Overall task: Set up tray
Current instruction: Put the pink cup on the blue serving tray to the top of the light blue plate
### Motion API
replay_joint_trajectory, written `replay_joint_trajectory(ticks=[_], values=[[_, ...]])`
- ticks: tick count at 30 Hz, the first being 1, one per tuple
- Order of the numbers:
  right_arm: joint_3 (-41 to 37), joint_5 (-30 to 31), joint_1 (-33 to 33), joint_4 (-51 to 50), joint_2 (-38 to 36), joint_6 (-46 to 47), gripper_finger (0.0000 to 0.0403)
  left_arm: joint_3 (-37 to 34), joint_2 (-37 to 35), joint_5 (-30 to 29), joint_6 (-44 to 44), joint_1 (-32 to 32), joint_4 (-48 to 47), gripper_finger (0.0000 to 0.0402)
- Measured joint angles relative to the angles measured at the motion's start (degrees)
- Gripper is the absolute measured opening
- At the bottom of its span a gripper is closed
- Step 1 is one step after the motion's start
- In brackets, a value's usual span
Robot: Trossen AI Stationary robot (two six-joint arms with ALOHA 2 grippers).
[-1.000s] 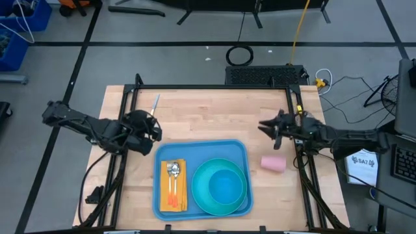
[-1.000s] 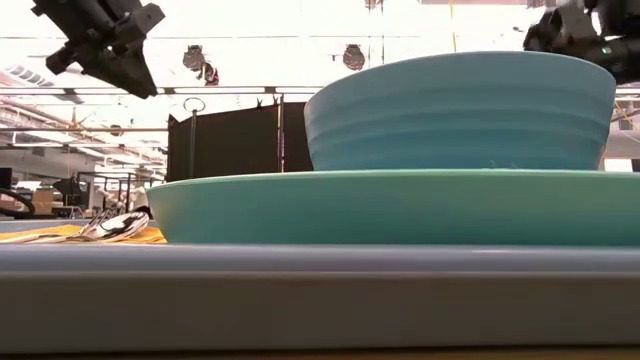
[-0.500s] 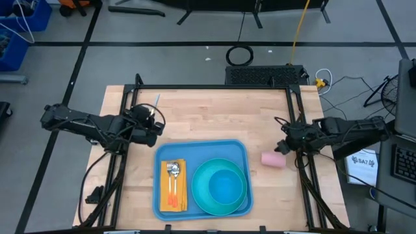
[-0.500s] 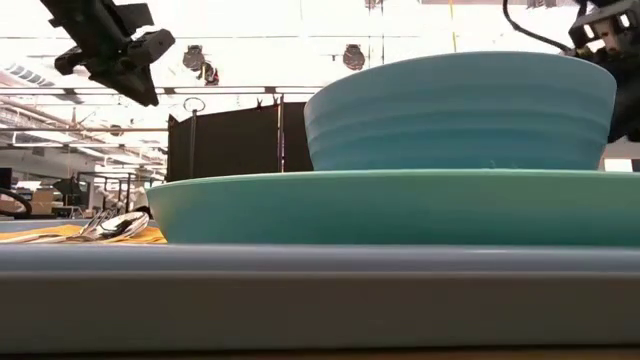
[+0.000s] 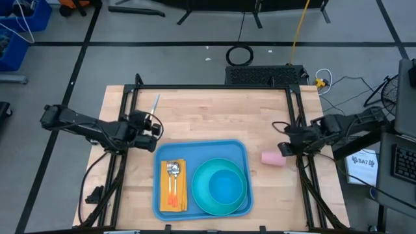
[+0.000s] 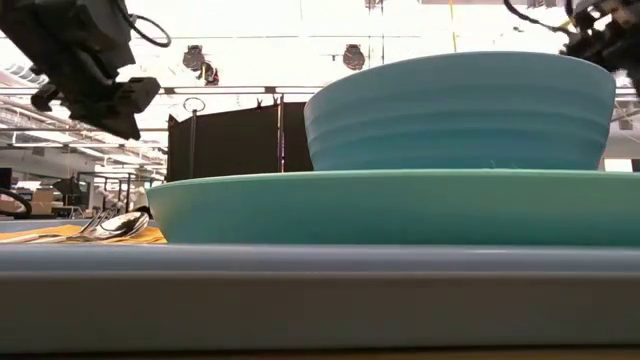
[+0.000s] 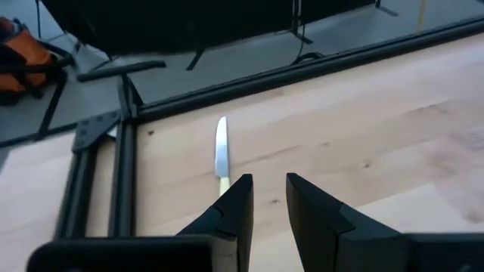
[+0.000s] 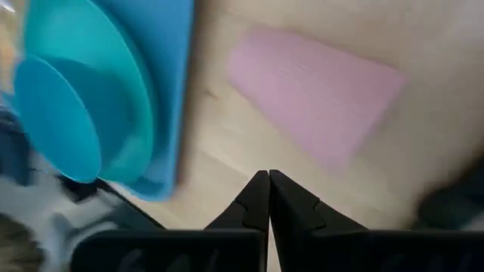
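The light-blue tray (image 5: 242,151) lies on the wooden table toward its near edge. On it a teal bowl (image 5: 226,187) stands in a teal plate (image 5: 203,177), beside a spoon and a fork (image 5: 173,181) on an orange napkin. A pink cup (image 5: 273,160) lies on its side on the table, right of the tray. My right gripper (image 5: 283,149) hangs shut just beyond the cup's right end, touching nothing. My left gripper (image 5: 155,127) hovers off the tray's far left corner, its fingers (image 7: 240,198) a little apart with nothing between. A knife (image 7: 221,151) lies on the table ahead of it.
Black frame rails (image 5: 133,97) run along the table's left, far and right sides. The far half of the table is bare wood apart from the knife (image 5: 156,103). Cables and a dark box (image 5: 263,75) lie on the floor behind the table.
My right gripper has swung toward the table's near right, down to the pink cup, and has shut on nothing. My left gripper has sunk a little above the tray's far left corner. The cup, the tray and the dishes have stayed put.
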Motion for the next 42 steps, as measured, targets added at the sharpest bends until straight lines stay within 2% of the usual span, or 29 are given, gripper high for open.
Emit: replay_joint_trajectory(ticks=[4,6,8,11,14,17,22,26,29,36,42], values=[[10.92,2.32,2.36,-17.31,14.09,-4.12,0.0000,-1.69,-0.53,-1.01,1.64,0.00,4.58,0.0086],[13.31,4.03,4.00,-24.07,20.08,-5.33,0.0000,-1.47,-0.71,-1.69,4.96,0.00,6.64,0.0086],[13.19,4.19,5.26,-25.00,24.45,-7.01,0.0000,-1.30,-0.96,-1.72,8.34,0.00,8.88,0.0086],[10.62,4.30,7.01,-20.09,27.93,-8.11,0.0000,-1.29,-1.61,-1.69,12.51,0.00,11.68,0.0086],[8.59,3.97,7.76,-15.82,28.38,-8.34,0.0005,-1.29,-2.53,-1.69,14.41,0.00,11.77,0.0086],[7.32,2.77,8.28,-14.88,26.84,-6.53,0.0027,-1.29,-4.12,-1.71,15.45,0.00,11.71,0.0086],[6.15,2.64,10.10,-12.98,22.46,0.59,0.0095,-1.27,-6.34,-1.73,16.53,0.00,11.79,0.0086],[4.00,2.48,12.32,-7.37,19.72,6.41,0.0146,-1.27,-6.96,-1.73,16.94,0.00,11.84,0.0086],[1.37,2.47,14.19,-2.17,18.62,9.98,0.0170,-1.27,-6.88,-1.73,16.94,0.00,11.84,0.0086],[-4.83,3.26,16.37,9.70,18.35,13.58,0.0175,-1.27,-6.88,-2.10,16.94,0.00,11.90,0.0086],[-11.08,9.22,16.36,24.61,18.36,13.00,0.0156,-1.27,-6.88,-2.10,16.81,0.00,11.90,0.0086]])
